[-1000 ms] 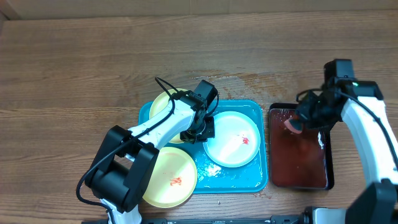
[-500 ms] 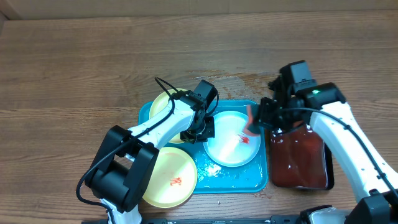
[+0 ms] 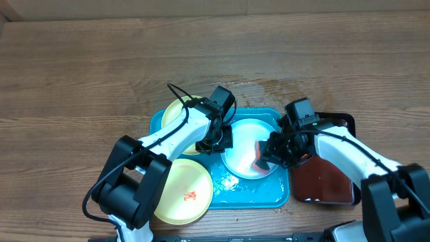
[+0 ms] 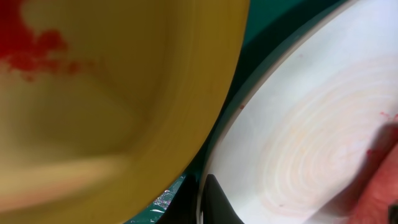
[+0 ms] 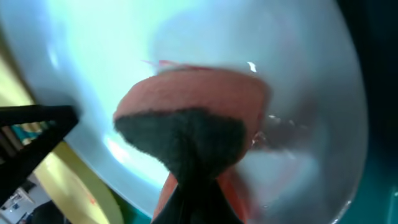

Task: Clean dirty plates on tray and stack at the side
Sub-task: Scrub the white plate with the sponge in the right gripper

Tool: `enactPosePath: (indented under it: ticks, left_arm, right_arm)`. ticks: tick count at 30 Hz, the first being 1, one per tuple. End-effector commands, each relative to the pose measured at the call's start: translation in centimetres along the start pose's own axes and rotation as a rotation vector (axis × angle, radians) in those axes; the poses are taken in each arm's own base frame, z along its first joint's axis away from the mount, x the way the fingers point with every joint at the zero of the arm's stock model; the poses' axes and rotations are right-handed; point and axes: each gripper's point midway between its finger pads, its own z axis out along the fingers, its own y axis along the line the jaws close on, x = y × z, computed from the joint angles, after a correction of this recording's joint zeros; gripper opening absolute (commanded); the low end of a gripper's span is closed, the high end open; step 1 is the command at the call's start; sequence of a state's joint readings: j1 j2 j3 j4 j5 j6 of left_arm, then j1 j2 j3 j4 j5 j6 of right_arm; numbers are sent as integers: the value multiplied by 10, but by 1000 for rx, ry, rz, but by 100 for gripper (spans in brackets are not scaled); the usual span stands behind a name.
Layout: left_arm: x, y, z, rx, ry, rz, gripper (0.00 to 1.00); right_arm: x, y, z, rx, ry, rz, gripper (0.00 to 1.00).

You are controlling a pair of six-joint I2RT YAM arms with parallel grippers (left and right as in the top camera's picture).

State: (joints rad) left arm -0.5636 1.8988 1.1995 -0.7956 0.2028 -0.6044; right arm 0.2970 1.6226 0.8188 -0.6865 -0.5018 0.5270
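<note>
Right fingers (image 3: 271, 149) pinching red sponge (image 5: 199, 93) on white plate (image 3: 240, 144); left fingers (image 4: 214, 202) clamped on its rim.

We are noting the extras.
A dark red tray (image 3: 322, 181) is lying on the wooden table (image 3: 80, 67), a reddish sponge (image 3: 261, 158) sitting just left of it.

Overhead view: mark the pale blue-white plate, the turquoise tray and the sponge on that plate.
pale blue-white plate (image 3: 240, 149), overhead view, bare inner surface, left half.
turquoise tray (image 3: 252, 193), overhead view, wet floor near its front rim.
sponge (image 3: 261, 156), overhead view, its red top face.
</note>
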Motion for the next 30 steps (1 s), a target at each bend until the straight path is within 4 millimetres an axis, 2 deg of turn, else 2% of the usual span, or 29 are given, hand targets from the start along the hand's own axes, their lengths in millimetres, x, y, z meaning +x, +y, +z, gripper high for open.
enactPosePath:
  ticks: [1, 4, 7, 11, 16, 18, 20, 25, 30]
  left_arm:
    - [1, -2, 2, -3, 6, -14, 4]
    - [1, -2, 2, -3, 8, -9, 4]
    - [1, -2, 2, 0, 10, 12, 4]
    - [1, -3, 2, 0, 10, 13, 4]
    - [3, -5, 3, 5, 15, 44, 4]
    - [5, -6, 3, 5, 16, 61, 4]
    - [8, -10, 4, 4, 19, 85, 4]
    - [13, -17, 6, 2, 19, 115, 4]
    - [14, -19, 6, 4, 18, 124, 4]
  right_arm:
    - [-11, -14, 0, 92, -59, 6, 4]
    - [-25, -37, -4, 221, -147, 55, 4]
    - [-34, -47, -4, 275, -188, 54, 4]
    - [-31, -46, 21, 257, -121, 15, 4]
    - [-24, -22, 44, 152, -55, -75, 4]
    - [-25, -11, 44, 127, -55, -125, 4]
    - [-26, 15, 41, 37, -32, -194, 4]
    - [-26, 54, 33, -124, -2, -207, 4]
    - [-30, 61, 34, -139, -18, -153, 4]
